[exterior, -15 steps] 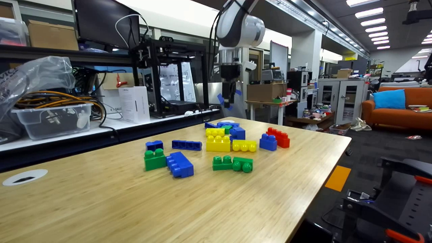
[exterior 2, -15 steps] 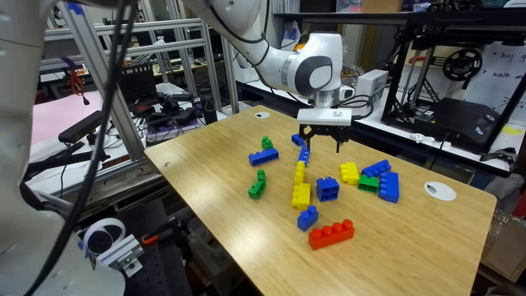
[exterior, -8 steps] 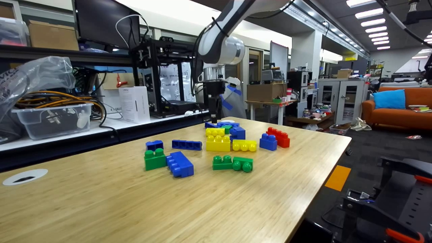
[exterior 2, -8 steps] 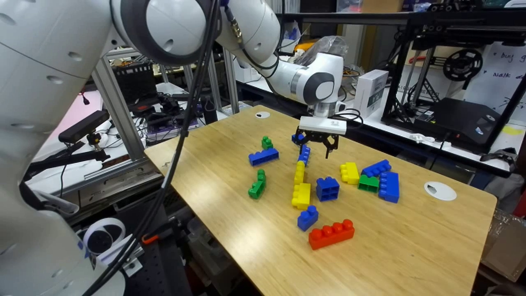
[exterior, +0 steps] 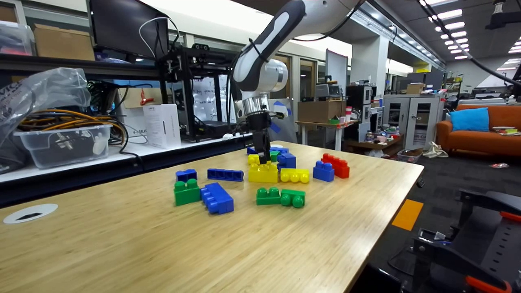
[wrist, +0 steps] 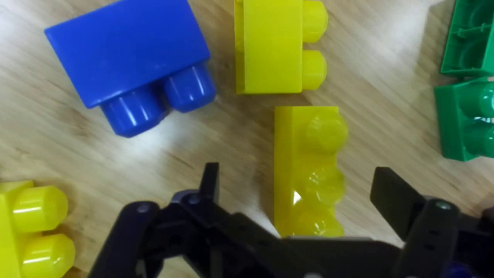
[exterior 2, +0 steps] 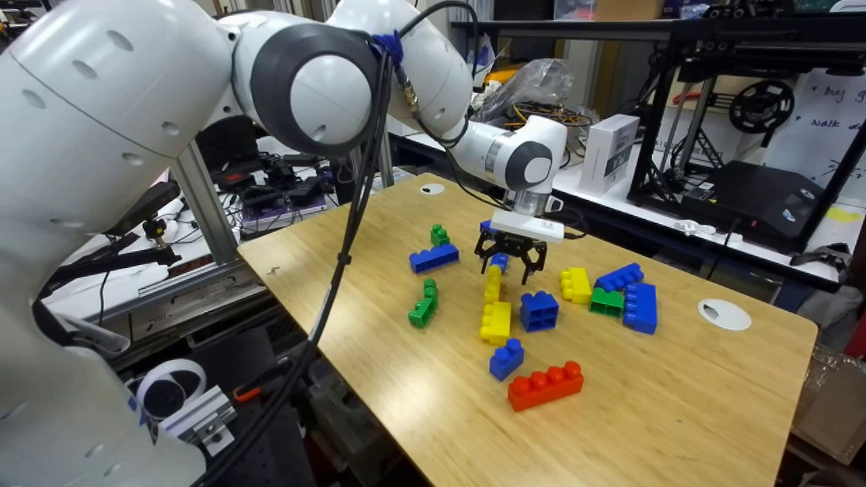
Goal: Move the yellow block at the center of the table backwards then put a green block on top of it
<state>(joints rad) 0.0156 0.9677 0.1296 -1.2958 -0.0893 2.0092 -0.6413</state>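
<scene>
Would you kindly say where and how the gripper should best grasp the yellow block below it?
Probably from above, closing on the yellow block midway along its two long side walls, under the studs. It stands studs up, and in the wrist view the open gripper spans its narrow width. Another yellow brick near one short end makes gripping the ends look worse.

arm (exterior 2: 142, 64): glossy white, bulging segments, round grey dimples (exterior 2: 120, 40) | dark grey ring (exterior 2: 274, 84) frames a white disc (exterior 2: 331, 99) | black cables (exterior 2: 369, 149) run bundled; blue wrap (exterior 2: 389, 46) binds them, brass-coloured connector (exterior 2: 408, 93) shows | silver metal collar (exterior: 255, 105), flat white block (exterior 2: 528, 226) | gripper (wrist: 295, 170) is black, angular and hinged; its fingers (wrist: 395, 200) are flat-sided, small round screw heads (wrist: 443, 205) show
</scene>
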